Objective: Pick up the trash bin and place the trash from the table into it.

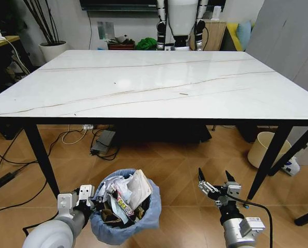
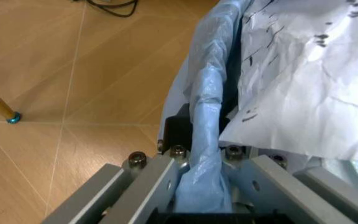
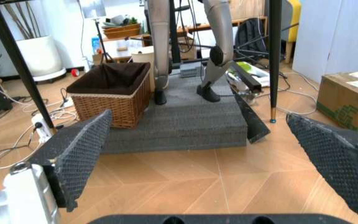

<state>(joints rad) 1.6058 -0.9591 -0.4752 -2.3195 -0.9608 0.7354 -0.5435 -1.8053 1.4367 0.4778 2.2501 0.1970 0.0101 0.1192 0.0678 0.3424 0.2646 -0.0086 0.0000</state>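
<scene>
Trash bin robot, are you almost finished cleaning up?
Nearly. The trash sits heaped in the trash bin on the floor. The left pincer is clamped on the bin's bagged rim. The right pincer hangs open beside it. I see only small specks on the table.

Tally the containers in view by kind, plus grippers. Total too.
Bag-lined trash bin: 1
Plain cream bins: 2
Wicker basket: 1
Cardboard box: 1
Grippers: 2 (left gripper shut on the trash bin's rim, right gripper open, holding nothing)
Total: 7
</scene>
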